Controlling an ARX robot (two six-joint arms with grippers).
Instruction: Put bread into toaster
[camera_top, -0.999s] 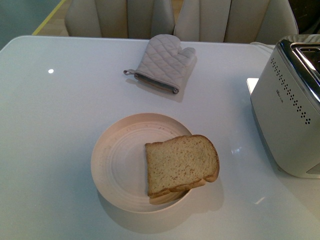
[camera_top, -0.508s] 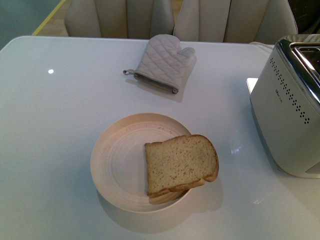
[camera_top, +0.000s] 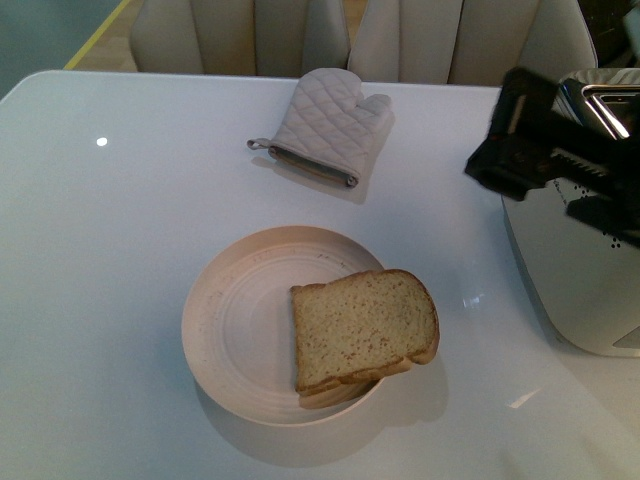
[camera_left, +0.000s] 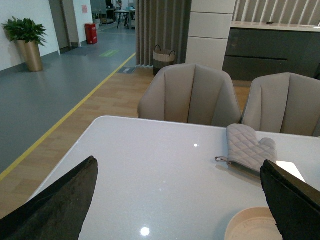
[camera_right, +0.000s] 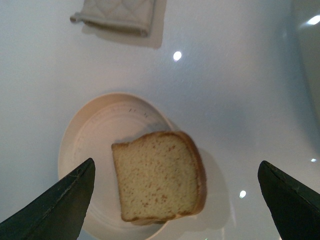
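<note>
Your bread (camera_top: 365, 328) sits lower centre of the front view, lying flat on the plate (camera_top: 205, 310). It is on the plate's right half, and its rounded crust corners hang out past the right rim. Its shadow shows under it at the bottom. Nothing touches the bread.

The toaster (camera_top: 575, 250) is at the right edge of the front view, cut off by the frame. Its holed white side faces the plate and the chrome top sits at the upper right. It stands well apart from the plate, with bare table (camera_top: 100, 250) between them.

Your right gripper (camera_right: 176, 162) has its fingers (camera_right: 65, 200) spread wide. In the right wrist view the two dark tips frame the plate and bread from above, with both clear of them. The mitt and a strip of the toaster also show in that view. In the front view the same gripper is a dark blurred shape at the upper right. It overlaps the toaster's top left corner, and you cannot tell finger detail there.

Your left gripper (camera_left: 177, 161) is spread wide too and holds nothing. Its fingertips (camera_left: 60, 205) show at both sides of the left wrist view, over bare table. That view also catches the mitt and a bit of plate rim. It does not show in the front view.

The mitt (camera_top: 325, 125) lies flat at upper centre of the front view, thumb to the right, well apart from the plate. Two chairs (camera_top: 230, 35) stand behind the table along the top edge.
</note>
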